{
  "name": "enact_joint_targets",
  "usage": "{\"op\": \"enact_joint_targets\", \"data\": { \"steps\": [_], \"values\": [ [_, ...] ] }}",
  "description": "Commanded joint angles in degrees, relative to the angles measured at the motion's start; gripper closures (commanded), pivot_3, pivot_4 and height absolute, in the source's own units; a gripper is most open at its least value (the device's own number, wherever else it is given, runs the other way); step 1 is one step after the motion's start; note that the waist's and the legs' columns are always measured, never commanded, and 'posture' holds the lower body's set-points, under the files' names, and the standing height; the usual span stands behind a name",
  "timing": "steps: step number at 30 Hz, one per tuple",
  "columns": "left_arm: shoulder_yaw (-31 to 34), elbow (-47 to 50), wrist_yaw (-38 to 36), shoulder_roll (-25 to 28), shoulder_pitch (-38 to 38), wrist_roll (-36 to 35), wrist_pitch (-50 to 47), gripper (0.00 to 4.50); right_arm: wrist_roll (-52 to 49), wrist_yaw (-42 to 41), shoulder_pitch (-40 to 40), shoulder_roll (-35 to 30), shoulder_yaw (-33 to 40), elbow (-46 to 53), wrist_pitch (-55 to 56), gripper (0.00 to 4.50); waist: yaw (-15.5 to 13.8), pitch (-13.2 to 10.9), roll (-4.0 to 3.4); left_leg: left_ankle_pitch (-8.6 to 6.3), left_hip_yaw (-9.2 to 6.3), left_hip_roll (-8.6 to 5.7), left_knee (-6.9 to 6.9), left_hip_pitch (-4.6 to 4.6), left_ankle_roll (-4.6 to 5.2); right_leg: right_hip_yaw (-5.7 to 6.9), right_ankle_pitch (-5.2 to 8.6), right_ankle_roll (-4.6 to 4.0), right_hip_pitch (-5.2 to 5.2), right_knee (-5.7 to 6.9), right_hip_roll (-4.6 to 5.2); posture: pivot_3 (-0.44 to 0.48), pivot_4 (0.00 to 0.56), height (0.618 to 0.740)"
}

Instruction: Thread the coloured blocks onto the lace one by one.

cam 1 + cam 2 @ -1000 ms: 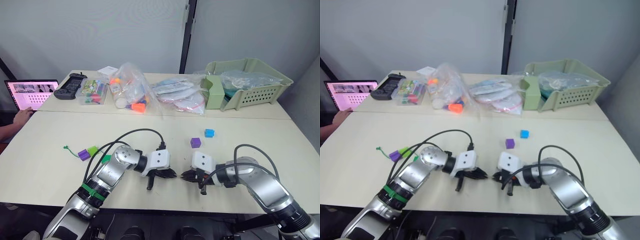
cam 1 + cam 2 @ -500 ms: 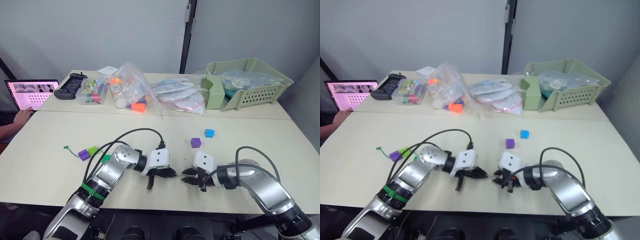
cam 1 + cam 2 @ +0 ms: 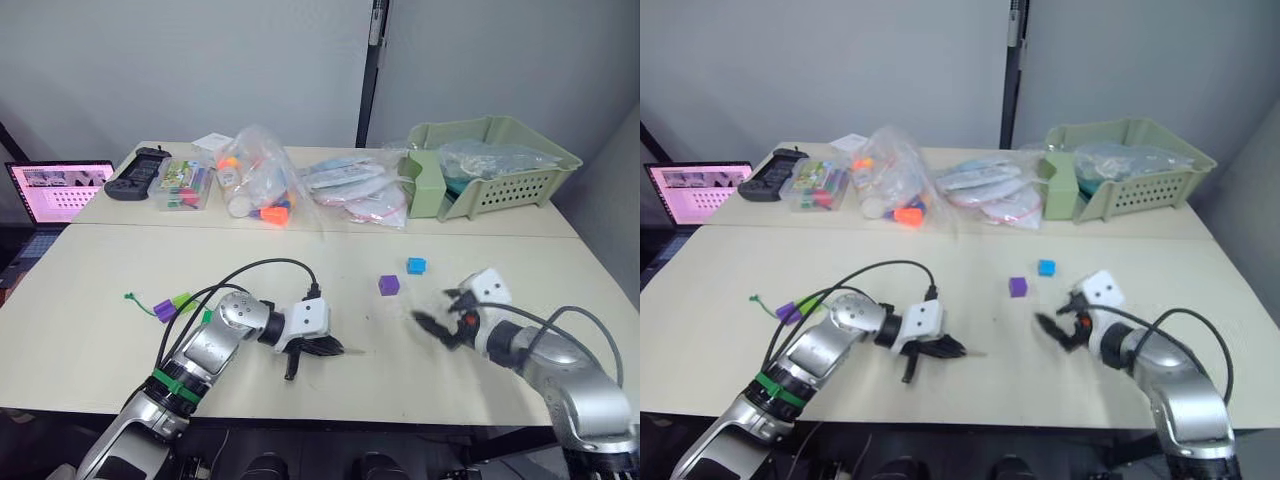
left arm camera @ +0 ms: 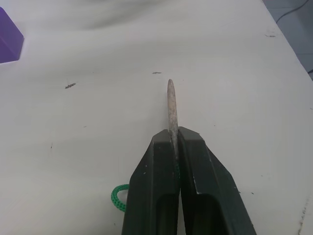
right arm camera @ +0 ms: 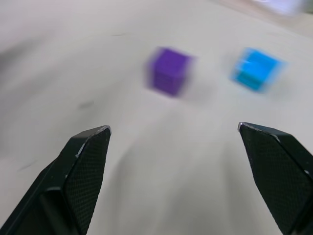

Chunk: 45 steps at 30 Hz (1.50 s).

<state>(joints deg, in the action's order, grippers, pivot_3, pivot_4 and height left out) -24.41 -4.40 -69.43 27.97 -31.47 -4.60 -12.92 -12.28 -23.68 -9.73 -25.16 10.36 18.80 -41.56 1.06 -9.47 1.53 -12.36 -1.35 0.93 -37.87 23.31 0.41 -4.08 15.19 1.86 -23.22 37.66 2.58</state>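
Lace: mostly hidden within clamped left gripper; stiff tip pointing 12 o'clock. Right gripper spread wide, empty, facing purple block.

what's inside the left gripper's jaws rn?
The left gripper is shut on the lace; its stiff pale tip pokes out ahead. The pinched stretch of cord is covered by the fingers.

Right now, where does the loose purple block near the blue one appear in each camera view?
Left eye view: purple block, mid-table, beside the blue block.
Right eye view: the same pair, mid-table.
Left wrist view: a purple cube at the edge, probably this one.
Right wrist view: ahead, beside the blue block, the shared landmark.
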Motion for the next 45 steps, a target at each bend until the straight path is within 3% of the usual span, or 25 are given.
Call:
{"op": "enact_joint_targets", "data": {
  "steps": [1, 6, 26, 35, 45],
  "values": [
    [0.9, 2.1, 0.2, -0.1, -0.3, -0.6, -0.4, 4.5, 3.8, 8.8, -2.9, 4.8, -0.6, -2.8, 4.5, 0.02, 0.0, 0.0, -0.03, 0.0, 0.0, 0.0, 0.0, 0.02, 0.0, 0.0, 0.0, 0.0, -0.02, 0.0, 0.0, 0.0, 0.15, 0.74],
    [1.0, 2.8, 0.8, -0.1, 0.0, -0.6, -1.1, 4.5, 5.6, 16.0, -9.1, 10.6, 0.4, -11.5, 9.5, 0.02, 0.0, 0.0, -0.03, 0.0, 0.02, -0.02, 0.02, 0.03, 0.0, -0.03, 0.0, 0.0, -0.03, 0.0, 0.03, 0.0, 0.15, 0.74],
    [1.9, 6.6, 2.6, 1.1, 2.0, -0.6, -3.9, 4.5, 7.5, 18.1, -26.5, 11.5, -1.4, -43.9, 22.0, 0.02, 1.4, 0.0, -0.05, 0.0, -0.03, -0.02, 0.06, -0.04, 0.0, -0.03, -0.02, -0.02, 0.0, 0.09, 0.03, 0.0, 0.15, 0.74],
    [2.0, 6.6, 3.0, 1.3, 1.9, -0.7, -4.1, 4.5, 7.1, 17.8, -25.3, 11.1, -1.2, -42.2, 21.8, 0.02, 1.4, 0.0, -0.05, 0.0, -0.05, -0.03, 0.06, -0.06, 0.0, -0.03, -0.02, -0.03, 0.01, 0.16, 0.04, 0.0, 0.15, 0.74],
    [1.8, 6.3, 2.6, 1.2, 1.7, -0.8, -3.9, 4.5, 5.5, 15.3, -21.4, 12.6, -3.2, -28.3, 18.2, 0.02, 1.6, 0.0, -0.06, 0.0, -0.07, -0.02, 0.06, -0.02, 0.0, -0.03, -0.02, -0.03, -0.05, 0.2, 0.03, 0.0, 0.15, 0.74]
  ]
}}
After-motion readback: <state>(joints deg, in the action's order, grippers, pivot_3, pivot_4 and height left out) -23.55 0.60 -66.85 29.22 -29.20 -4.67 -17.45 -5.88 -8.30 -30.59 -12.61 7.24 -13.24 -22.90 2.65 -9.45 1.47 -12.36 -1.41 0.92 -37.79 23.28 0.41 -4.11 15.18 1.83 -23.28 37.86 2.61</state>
